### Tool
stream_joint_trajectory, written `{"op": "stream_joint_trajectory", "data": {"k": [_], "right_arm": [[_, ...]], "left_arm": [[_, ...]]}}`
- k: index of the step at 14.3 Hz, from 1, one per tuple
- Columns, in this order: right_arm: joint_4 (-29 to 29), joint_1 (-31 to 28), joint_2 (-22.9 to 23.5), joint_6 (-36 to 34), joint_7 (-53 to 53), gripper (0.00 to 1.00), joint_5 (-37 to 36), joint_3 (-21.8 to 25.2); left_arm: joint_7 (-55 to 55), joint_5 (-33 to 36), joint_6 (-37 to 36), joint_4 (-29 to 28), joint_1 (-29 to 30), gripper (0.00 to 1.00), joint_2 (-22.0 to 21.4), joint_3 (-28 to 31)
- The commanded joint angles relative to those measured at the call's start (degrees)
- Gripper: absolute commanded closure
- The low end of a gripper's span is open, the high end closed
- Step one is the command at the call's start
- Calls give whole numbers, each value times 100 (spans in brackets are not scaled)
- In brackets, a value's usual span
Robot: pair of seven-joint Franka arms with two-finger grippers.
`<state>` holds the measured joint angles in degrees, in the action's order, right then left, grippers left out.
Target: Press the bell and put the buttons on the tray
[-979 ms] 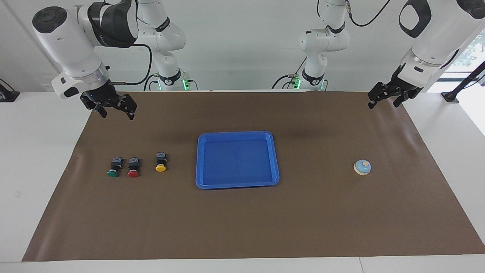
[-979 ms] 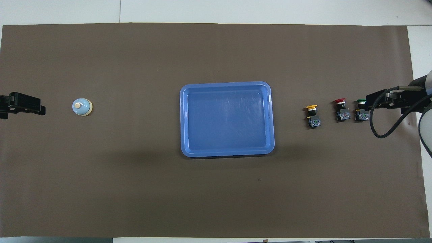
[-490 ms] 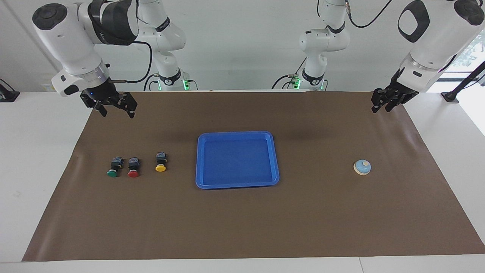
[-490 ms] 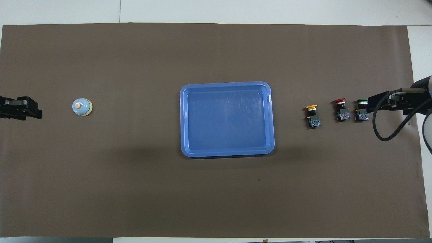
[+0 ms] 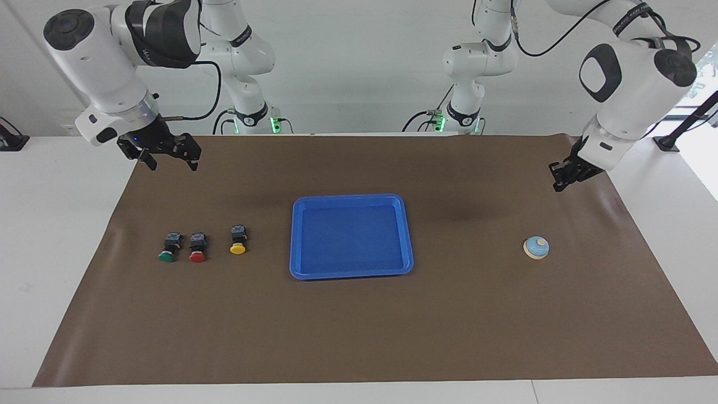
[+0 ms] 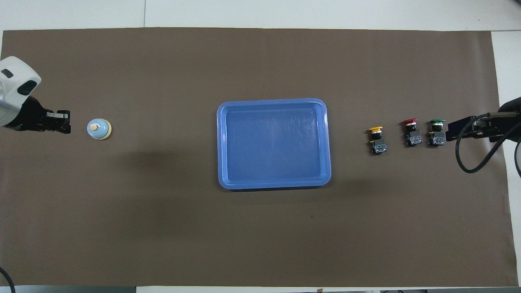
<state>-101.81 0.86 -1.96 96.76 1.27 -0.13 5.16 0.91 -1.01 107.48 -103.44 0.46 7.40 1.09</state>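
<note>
Three buttons sit untouched on the brown mat toward the right arm's end of the desk: the green button, the red button and the yellow button, the yellow one closest to the tray. None of them lies in the tray, which rests bare at the middle of the desk. The bell stands toward the left arm's end of the desk, well apart from the tray, with nothing touching it. As far as the views show, no part of the task is done yet: the bell press and all three placements remain.

The left gripper hangs in the air over the mat at the left arm's end of the desk, its fingertips pressed together and holding nothing; judging by that pose, it is being readied to push the bell's knob. The right gripper hovers with its fingers spread and empty over the middle of the mat's edge at the right arm's end.

Compared with a second ago, the left gripper has gone from spread to closed and has dropped lower and swung in toward the bell, so that the overhead view now shows it just beside the bell. The right gripper has shifted only slightly. Buttons, tray and bell have not moved.
</note>
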Motion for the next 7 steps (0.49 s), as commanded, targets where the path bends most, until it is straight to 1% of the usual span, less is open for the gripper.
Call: {"op": "stream_joint_trajectory", "data": {"k": [1,3,5,7], "right_arm": [[-418,-261,-95,562,215,0,-31,-15],[-418,-227,-77,598,198,0,-31,-15],[-436,-227,-50,546,199,0,-31,-24],[-436,-227,-59,537,198,0,-31,-24]], "left_arm": [[145,127,833,-500,182,100,190,-30],[225,127,1107,-554,200,100,419,-21],[225,127,1388,-615,200,100,525,-21],[216,127,1590,-607,191,100,736,-21]]}}
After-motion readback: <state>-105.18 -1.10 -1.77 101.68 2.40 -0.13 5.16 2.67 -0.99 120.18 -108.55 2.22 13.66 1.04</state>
